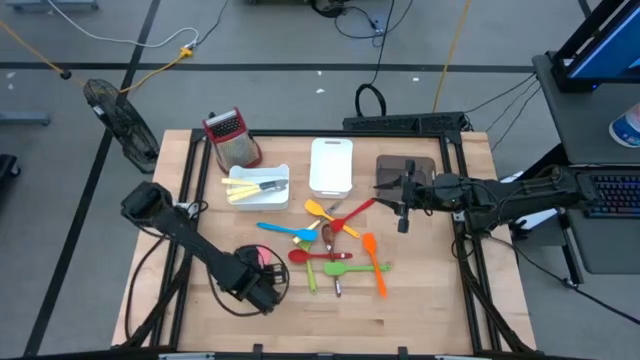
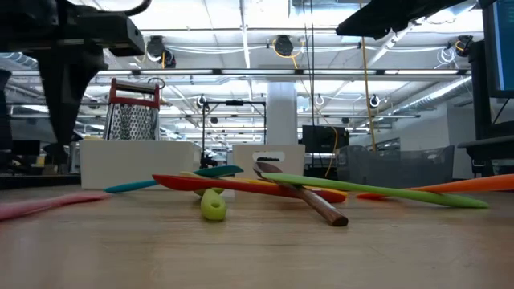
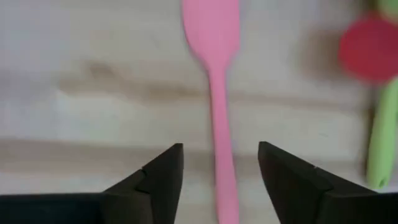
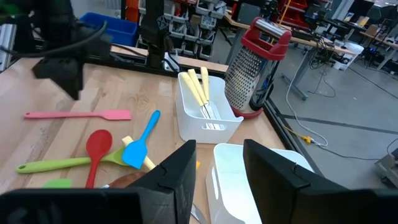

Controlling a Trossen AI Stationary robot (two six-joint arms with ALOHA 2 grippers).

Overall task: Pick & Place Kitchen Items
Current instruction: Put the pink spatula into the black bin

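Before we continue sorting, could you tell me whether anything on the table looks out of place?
Only the pink spatula: it lies alone on the wood between the left gripper's open fingers, apart from the crossed pile of utensils mid-table.

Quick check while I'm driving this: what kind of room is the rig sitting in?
Most likely a robotics lab or workshop, not a kitchen. The wooden table stands on a bare floor with loose cables, and the low view shows open ceiling pipes with workbenches behind.

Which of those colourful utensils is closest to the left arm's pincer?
The pink spatula. It lies alone on the wood directly under the left pincer, its handle running between the open fingers, while the other utensils sit heaped together farther toward the middle of the table.
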